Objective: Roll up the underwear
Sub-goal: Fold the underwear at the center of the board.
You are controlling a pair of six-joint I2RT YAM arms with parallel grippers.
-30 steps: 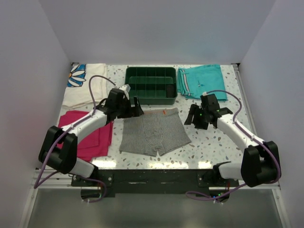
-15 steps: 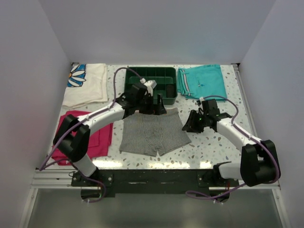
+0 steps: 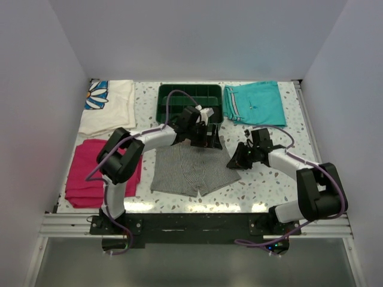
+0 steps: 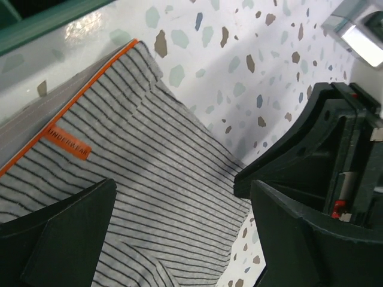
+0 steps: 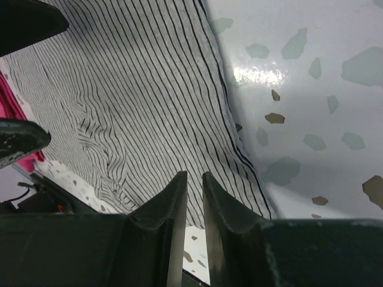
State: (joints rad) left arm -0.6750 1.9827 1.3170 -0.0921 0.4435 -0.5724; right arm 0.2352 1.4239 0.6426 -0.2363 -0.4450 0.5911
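Top external view: the underwear (image 3: 191, 167) is seen lying flat on the table (image 3: 269, 182) just in front of the tray (image 3: 160, 104), its waistband turned toward the tray and its legs away from it. The left gripper (image 3: 209, 142) is held over the waistband corner below the tray's right front corner, and the right gripper (image 3: 234, 161) is set further from the tray, at the garment's right side edge. Teal shorts (image 3: 254, 101) are laid just right of the tray, a flowered towel (image 3: 111, 104) left of it, and a magenta cloth (image 3: 87, 179) left of it and nearer the arms. In the left wrist view the left gripper (image 4: 182, 191) is shown spread wide, both fingers (image 4: 72, 233) poised above the striped cloth (image 4: 137, 161) with nothing between them; an orange label (image 4: 69, 142) is sewn beside the orange trim, and a strip of bare table is left between that trim and the tray's wall. In the right wrist view the right gripper (image 5: 192, 176) is shown almost pressed together, only a slim gap being left between its fingers (image 5: 173, 203), which are placed at the garment's (image 5: 137, 89) side edge. Whether cloth is pinched there cannot be told.
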